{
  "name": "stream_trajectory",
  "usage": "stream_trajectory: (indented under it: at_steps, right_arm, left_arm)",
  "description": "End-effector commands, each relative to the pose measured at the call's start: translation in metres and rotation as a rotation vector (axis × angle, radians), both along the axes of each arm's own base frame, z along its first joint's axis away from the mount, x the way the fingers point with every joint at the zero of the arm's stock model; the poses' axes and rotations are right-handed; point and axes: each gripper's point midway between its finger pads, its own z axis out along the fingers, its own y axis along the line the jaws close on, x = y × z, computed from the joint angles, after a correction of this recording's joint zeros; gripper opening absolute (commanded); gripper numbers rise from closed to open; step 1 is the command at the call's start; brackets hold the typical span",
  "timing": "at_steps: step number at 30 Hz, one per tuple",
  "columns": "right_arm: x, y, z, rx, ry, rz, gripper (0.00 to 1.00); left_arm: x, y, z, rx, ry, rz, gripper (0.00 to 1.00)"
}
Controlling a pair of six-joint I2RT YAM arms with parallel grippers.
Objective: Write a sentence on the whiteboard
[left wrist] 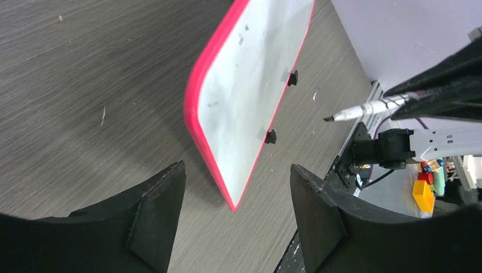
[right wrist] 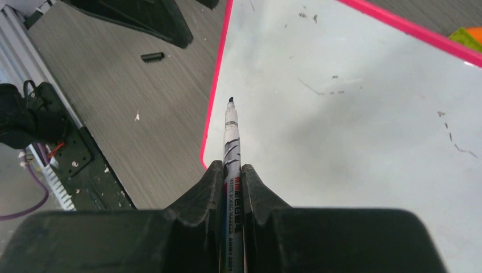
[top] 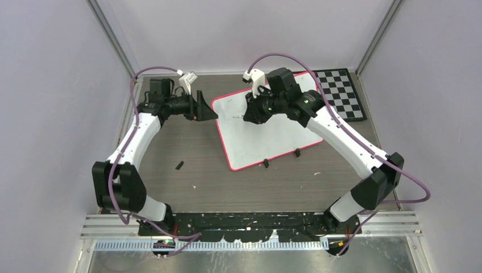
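right gripper [right wrist: 232, 170] clamps marker [right wrist: 231, 133] over whiteboard [right wrist: 352, 142]; left gripper [left wrist: 237, 168] jaws apart, empty.

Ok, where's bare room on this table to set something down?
Bare wood lies between the left arm and the whiteboard, save a small black piece, and in the near strip below its clips. Crowded around the board's far corner: left pincer, right pincer, marker.

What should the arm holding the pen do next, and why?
Probably bring the marker's tip end to the open left gripper for it to grip: the right gripper is shut on the marker, its tip seems to hover near the board's pink edge, and no words show yet.
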Motion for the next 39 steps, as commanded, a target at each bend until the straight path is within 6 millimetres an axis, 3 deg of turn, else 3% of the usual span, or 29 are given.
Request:
stream_trajectory:
  at_steps: [1,7,15,33,39]
  right_arm:
    - [0.024,0.021,0.024,0.052,-0.103,-0.035,0.0]
    - [0.031,0.041,0.016,0.045,-0.103,-0.024,0.0]
    - [0.042,0.057,0.012,0.037,-0.109,-0.035,0.0]
    - [0.055,0.068,0.01,0.04,-0.119,-0.041,0.0]
    - [0.062,0.066,0.006,0.019,-0.126,-0.072,0.0]
  left_arm:
    - [0.023,-0.014,0.021,-0.05,-0.066,-0.021,0.67]
    - [0.038,-0.017,0.021,-0.059,-0.077,-0.003,0.59]
    - [0.042,-0.019,0.021,-0.077,-0.071,-0.002,0.37]
    - [0.042,-0.023,0.016,-0.086,-0.065,-0.021,0.23]
    - [0.041,-0.025,0.017,-0.089,-0.067,-0.03,0.13]
